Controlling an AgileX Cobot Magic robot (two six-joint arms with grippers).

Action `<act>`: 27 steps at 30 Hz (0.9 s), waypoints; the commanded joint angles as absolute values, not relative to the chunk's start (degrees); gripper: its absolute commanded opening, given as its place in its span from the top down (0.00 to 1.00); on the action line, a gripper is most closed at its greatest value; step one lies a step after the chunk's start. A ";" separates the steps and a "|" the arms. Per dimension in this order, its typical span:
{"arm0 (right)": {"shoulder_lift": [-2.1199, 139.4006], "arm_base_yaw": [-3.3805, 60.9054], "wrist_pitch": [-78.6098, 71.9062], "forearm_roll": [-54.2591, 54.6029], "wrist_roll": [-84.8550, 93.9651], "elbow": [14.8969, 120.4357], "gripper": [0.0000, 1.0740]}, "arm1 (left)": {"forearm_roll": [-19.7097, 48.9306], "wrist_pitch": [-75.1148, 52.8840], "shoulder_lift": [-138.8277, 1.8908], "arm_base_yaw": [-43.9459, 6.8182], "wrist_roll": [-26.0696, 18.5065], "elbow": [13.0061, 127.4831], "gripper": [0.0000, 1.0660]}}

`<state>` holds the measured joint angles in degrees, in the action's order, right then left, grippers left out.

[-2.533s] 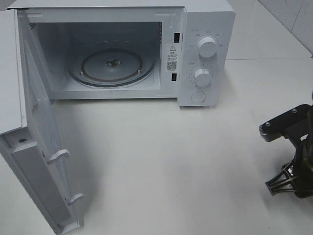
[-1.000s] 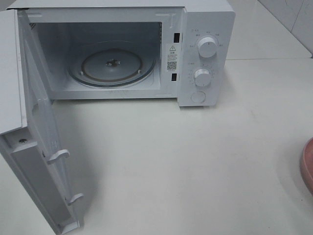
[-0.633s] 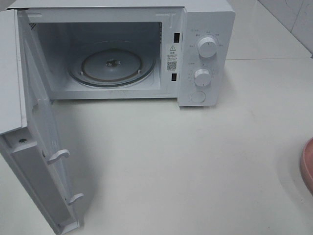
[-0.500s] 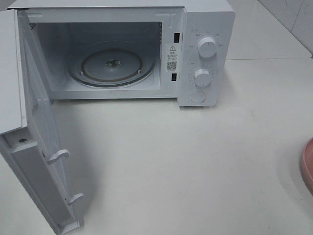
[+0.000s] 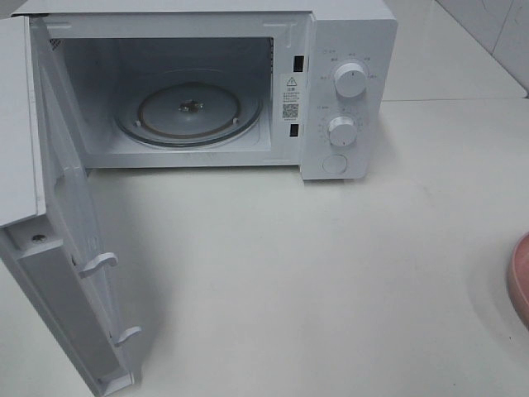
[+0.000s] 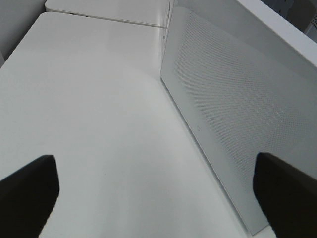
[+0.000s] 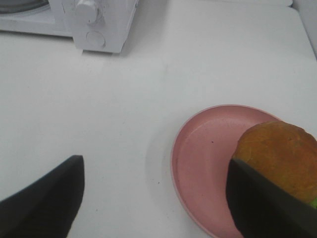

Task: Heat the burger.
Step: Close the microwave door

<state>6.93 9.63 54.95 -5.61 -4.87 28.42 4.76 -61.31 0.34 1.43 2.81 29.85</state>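
The burger [image 7: 280, 153], a golden-brown bun with a sliver of green lettuce, sits on a shallow pink plate [image 7: 203, 158] in the right wrist view. My right gripper [image 7: 153, 210] is open above the table. One dark finger [image 7: 262, 206] overlaps the burger's near side and the other finger [image 7: 44, 201] is far from it. In the exterior high view only the plate's rim [image 5: 521, 281] shows at the right edge, and the burger and both grippers are out of view. My left gripper [image 6: 153, 198] is open and empty beside the microwave door [image 6: 237, 109].
The white microwave [image 5: 347, 91] stands at the back with its door [image 5: 66, 248] swung wide open to the left. Its glass turntable [image 5: 190, 112] is bare. The microwave's knobs also show in the right wrist view [image 7: 96, 20]. White table [image 5: 314, 281] lies between microwave and plate.
The right arm, seen at the exterior view's right edge 2.5 s ago, has left that view and uncovered the pink plate's rim. Nothing has visibly moved there in the last second.
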 commanded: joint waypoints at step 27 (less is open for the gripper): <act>-1.66 5.44 55.12 -5.50 -4.53 28.36 0.32 | 4.81 -61.25 0.57 1.72 2.75 29.68 0.06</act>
<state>-0.23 5.79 55.06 -5.61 -4.87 28.42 4.76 -61.31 0.34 1.43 2.81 29.85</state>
